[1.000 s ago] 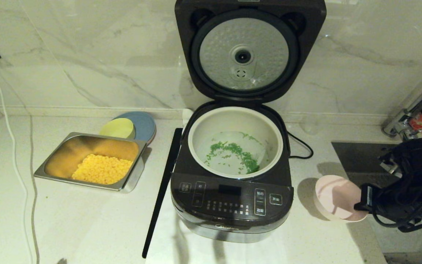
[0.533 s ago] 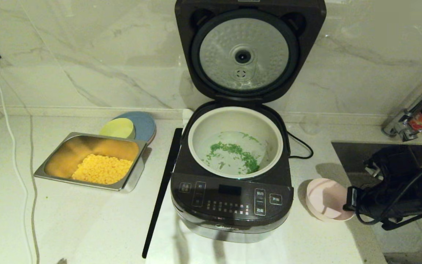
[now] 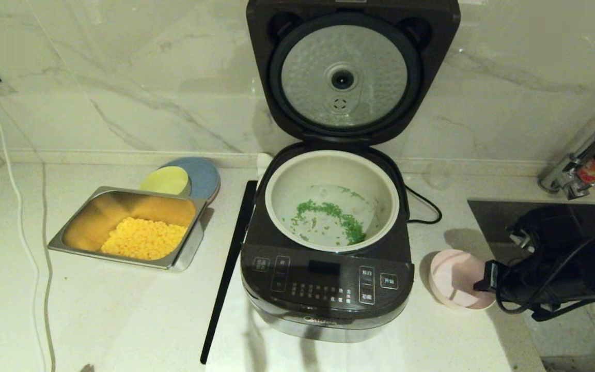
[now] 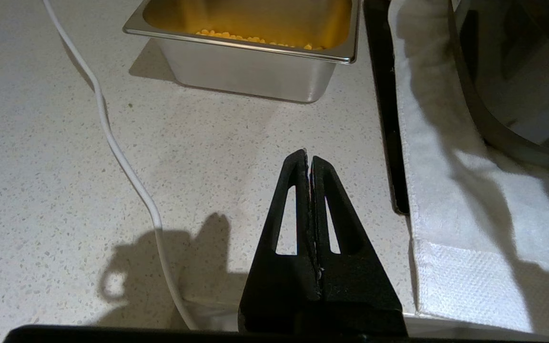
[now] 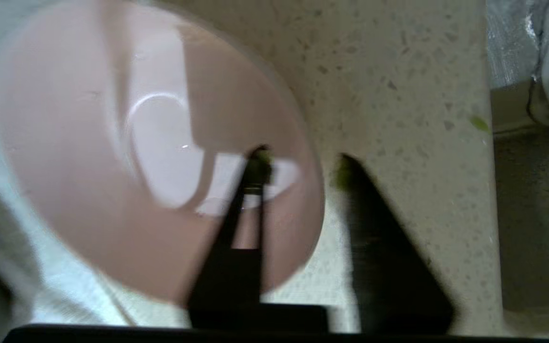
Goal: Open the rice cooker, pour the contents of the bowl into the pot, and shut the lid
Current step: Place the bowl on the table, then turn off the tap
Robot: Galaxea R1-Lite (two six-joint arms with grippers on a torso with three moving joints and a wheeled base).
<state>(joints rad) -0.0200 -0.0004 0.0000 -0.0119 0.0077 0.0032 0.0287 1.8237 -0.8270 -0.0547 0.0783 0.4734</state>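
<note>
The black rice cooker (image 3: 326, 289) stands in the middle of the counter with its lid (image 3: 351, 72) raised upright. Chopped green contents (image 3: 328, 212) lie on the bottom of the cream pot (image 3: 297, 181). The pink bowl (image 3: 452, 276) sits empty on the counter to the cooker's right, also large in the right wrist view (image 5: 112, 166). My right gripper (image 3: 486, 281) (image 5: 303, 161) is open astride the bowl's near rim, one finger inside, the other outside and clear of the wall. My left gripper (image 4: 308, 159) hangs shut over bare counter near the steel tray, holding nothing.
A steel tray (image 3: 70, 243) with corn kernels sits left of the cooker, a yellow bowl (image 3: 166, 181) and blue plate (image 3: 204, 173) behind it. A white cable (image 3: 24, 232) runs down the far left. A black strip (image 3: 228, 268) edges the cooker's white cloth (image 4: 446, 190). A dark sink (image 3: 499, 222) lies at right.
The right gripper carried the pink bowl leftward and down toward the cooker, then its fingers parted from the rim. The left arm has not moved.
</note>
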